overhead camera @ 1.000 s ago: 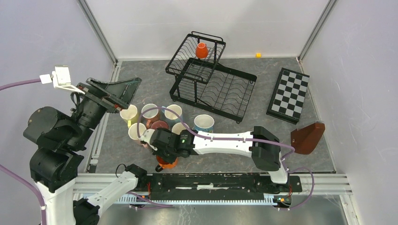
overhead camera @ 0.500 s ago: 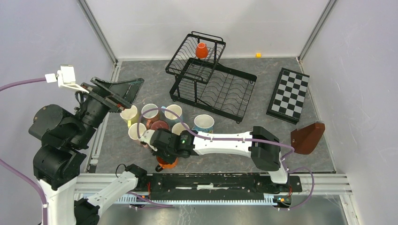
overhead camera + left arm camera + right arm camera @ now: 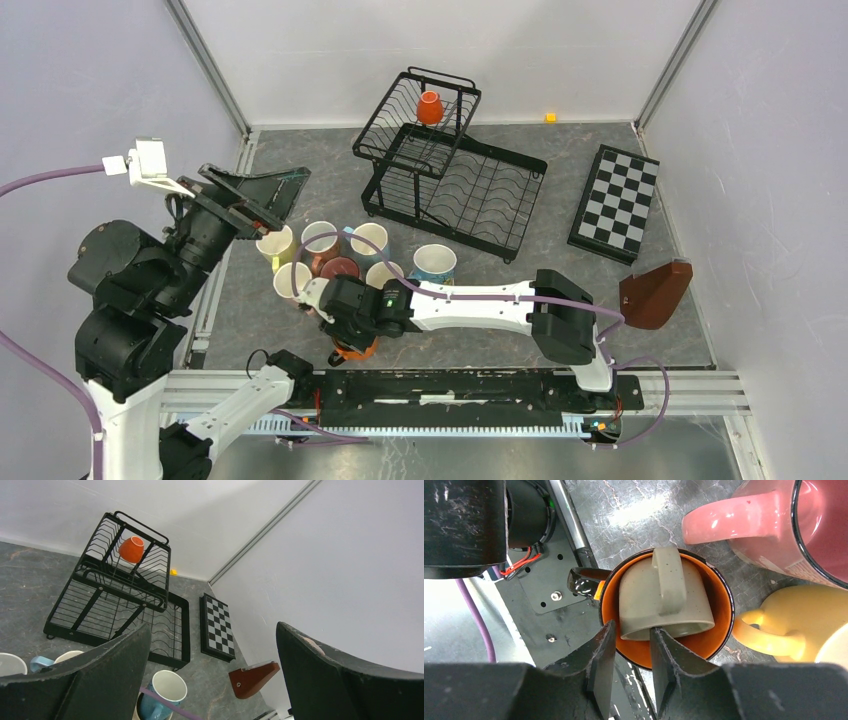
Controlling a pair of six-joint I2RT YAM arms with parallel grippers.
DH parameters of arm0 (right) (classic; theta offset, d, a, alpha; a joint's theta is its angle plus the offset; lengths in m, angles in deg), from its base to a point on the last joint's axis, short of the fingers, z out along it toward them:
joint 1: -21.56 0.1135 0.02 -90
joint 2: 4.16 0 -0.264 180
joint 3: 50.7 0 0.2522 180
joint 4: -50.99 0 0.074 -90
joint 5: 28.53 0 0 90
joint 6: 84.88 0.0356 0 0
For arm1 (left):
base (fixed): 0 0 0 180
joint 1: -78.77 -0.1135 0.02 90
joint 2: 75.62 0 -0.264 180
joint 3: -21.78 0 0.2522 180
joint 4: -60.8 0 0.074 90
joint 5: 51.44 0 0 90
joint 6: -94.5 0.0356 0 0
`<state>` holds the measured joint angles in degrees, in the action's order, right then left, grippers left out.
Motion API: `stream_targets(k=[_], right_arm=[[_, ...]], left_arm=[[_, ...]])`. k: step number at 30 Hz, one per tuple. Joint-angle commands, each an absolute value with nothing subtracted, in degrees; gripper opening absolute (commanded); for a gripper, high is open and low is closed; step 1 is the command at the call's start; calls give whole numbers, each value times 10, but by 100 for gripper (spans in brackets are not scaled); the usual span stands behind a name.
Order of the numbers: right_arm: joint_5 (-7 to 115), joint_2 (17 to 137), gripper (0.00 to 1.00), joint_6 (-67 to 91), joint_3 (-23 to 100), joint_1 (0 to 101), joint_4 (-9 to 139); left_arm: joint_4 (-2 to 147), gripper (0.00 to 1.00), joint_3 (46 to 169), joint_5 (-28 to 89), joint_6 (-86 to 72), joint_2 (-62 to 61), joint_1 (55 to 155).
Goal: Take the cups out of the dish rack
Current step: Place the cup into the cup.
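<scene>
The black wire dish rack (image 3: 530, 210) stands at the back, with one orange cup (image 3: 429, 106) upside down in its upper basket; both show in the left wrist view, the rack (image 3: 185, 630) and the cup (image 3: 132, 549). Several cups stand in a cluster left of centre, among them a yellow cup (image 3: 273, 243) and a blue cup (image 3: 435, 262). My right gripper (image 3: 631, 627) hangs over a beige cup (image 3: 664, 595) lying inside a large orange cup (image 3: 719, 610). Its jaws straddle the beige cup's wall with a small gap. My left gripper (image 3: 255, 195) is wide open, empty, raised at the left.
A pink mug (image 3: 784, 530) and a yellow mug (image 3: 794, 625) stand close beside the large orange cup. A checkered board (image 3: 613, 203) lies at the right, with a brown wedge (image 3: 655, 293) in front of it. The arms' base rail (image 3: 470, 385) runs just in front of the orange cup.
My left arm has swung slightly right, still open. My right gripper has hardly moved and still covers part of the large orange cup.
</scene>
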<state>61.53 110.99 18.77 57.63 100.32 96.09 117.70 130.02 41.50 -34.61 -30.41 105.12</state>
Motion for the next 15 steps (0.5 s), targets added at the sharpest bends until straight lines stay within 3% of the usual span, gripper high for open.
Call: stream_targets(k=[1, 15], right_arm=[[616, 1092, 38, 185, 586, 1006, 944], [648, 1016, 43, 179, 580, 1006, 958]], left_arm=[[1149, 100, 1304, 411, -332, -303, 1049], [1122, 100, 1304, 388, -361, -285, 1049]])
